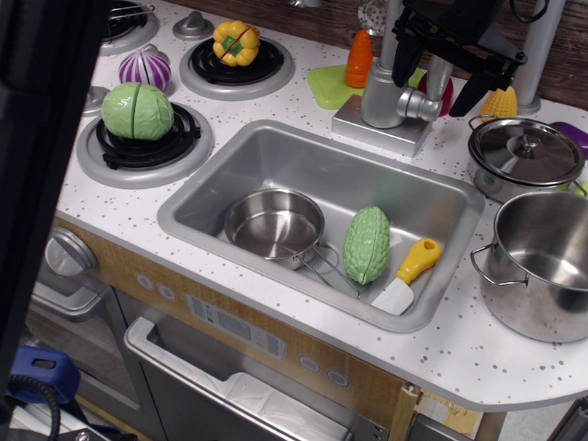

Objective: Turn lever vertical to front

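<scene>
The silver tap [381, 92] stands on its base behind the sink [276, 147]. A round stub [418, 105] juts from the right side of its body. The slim silver lever [440, 75] rises roughly upright from that stub. My black gripper [435, 77] comes down from above at the top right and straddles the lever. One finger [402, 57] is to the lever's left, by the tap body. The other finger [469, 92] is to its right. The fingers stand apart and I cannot tell whether either touches the lever. The tap's spout is hidden behind the gripper.
The sink holds a steel pan [274, 223], a green gourd [367, 243] and a yellow-handled spatula [411, 272]. A lidded pot [525, 152] and an open pot [542, 262] stand on the right. An orange carrot [359, 59] is left of the tap. Stove burners with vegetables [138, 112] lie on the left.
</scene>
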Robot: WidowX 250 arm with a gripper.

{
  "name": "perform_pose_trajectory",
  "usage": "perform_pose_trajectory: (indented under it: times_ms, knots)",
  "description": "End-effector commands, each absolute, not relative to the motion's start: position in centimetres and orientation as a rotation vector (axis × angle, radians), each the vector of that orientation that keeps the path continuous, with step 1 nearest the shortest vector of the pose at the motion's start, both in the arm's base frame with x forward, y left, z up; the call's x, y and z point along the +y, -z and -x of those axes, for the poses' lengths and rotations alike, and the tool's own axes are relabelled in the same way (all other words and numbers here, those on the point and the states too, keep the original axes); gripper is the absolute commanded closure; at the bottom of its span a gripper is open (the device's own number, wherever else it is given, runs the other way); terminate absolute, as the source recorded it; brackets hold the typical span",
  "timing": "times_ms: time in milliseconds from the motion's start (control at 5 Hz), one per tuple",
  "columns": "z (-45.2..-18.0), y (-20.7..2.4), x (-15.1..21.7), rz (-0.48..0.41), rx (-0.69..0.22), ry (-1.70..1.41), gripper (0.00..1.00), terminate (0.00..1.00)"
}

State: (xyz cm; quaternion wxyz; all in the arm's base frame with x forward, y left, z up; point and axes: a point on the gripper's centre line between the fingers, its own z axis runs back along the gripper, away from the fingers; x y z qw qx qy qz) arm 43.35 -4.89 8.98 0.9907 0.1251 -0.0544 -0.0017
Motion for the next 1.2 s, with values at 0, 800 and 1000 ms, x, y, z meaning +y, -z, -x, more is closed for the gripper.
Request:
perform_pose_trajectory:
  times_ms: [0, 800, 1000]
  knots:
    - [-43.3, -9.0, -4.9, -0.251, -0.109, 0.003, 0.00, 0.00]
    - [-46.8, -12.4, -3.5, -0.330, -0.383, -0.047, 0.00, 0.00]
    - [-47.5, -12.4, -3.6, -0.325, -0.428, -0.050, 0.00, 0.00]
